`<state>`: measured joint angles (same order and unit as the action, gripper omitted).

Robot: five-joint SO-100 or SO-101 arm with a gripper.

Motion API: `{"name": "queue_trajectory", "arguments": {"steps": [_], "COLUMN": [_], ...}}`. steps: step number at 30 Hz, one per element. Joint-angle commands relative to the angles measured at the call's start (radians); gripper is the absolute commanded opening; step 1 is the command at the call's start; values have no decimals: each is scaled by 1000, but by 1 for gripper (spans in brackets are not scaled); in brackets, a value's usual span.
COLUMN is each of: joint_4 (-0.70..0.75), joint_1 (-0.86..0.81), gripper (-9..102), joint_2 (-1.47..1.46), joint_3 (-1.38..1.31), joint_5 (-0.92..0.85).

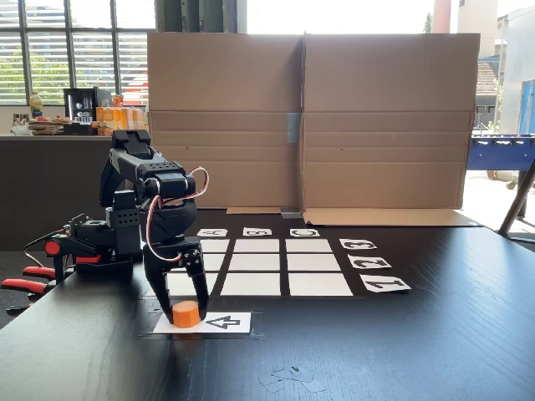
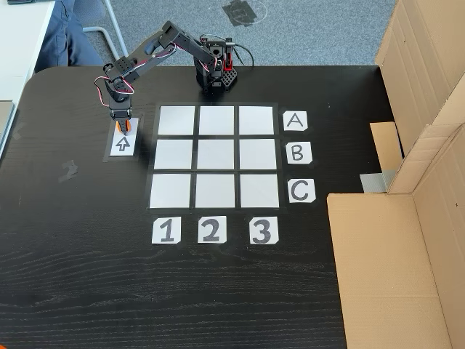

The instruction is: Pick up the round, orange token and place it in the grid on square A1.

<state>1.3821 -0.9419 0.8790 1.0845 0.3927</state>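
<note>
The orange token [image 1: 186,314] [image 2: 124,128] stands upright on the white arrow card [image 1: 227,322] [image 2: 122,145], to the left of the grid [image 1: 257,263] [image 2: 216,155] in a fixed view. My gripper [image 1: 182,302] [image 2: 123,123] is lowered over it from above. It is closed on the token, with one finger on each side of it. Square A1 [image 1: 177,284] [image 2: 176,121] is the bare corner cell right beside the gripper; in a fixed view the fingers partly cover it.
Letter cards A [image 2: 294,121], B, C and number cards 1 [image 2: 166,230], 2, 3 edge the grid. A cardboard wall [image 1: 305,117] [image 2: 407,218] stands along one table side. Red-handled clamps [image 1: 25,284] hold the arm's base. Tape scraps [image 1: 288,378] lie near the front edge.
</note>
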Motion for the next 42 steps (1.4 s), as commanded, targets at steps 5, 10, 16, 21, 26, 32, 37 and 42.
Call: {"name": "queue_trajectory", "arguments": {"steps": [5, 10, 16, 21, 26, 32, 37, 42], "joint_4": [25, 28, 92, 152, 152, 152, 152, 144], "joint_1": [12, 6, -5, -26, -44, -43, -32, 6], "gripper": [13, 13, 13, 13, 13, 13, 13, 13], "joint_2": [35, 129, 268, 399, 581, 851, 1065, 1244], "joint_3": [-29, -29, -31, 3, 149, 408, 644, 864], "joint_5": [5, 2, -14, -25, -52, -86, -106, -117]}}
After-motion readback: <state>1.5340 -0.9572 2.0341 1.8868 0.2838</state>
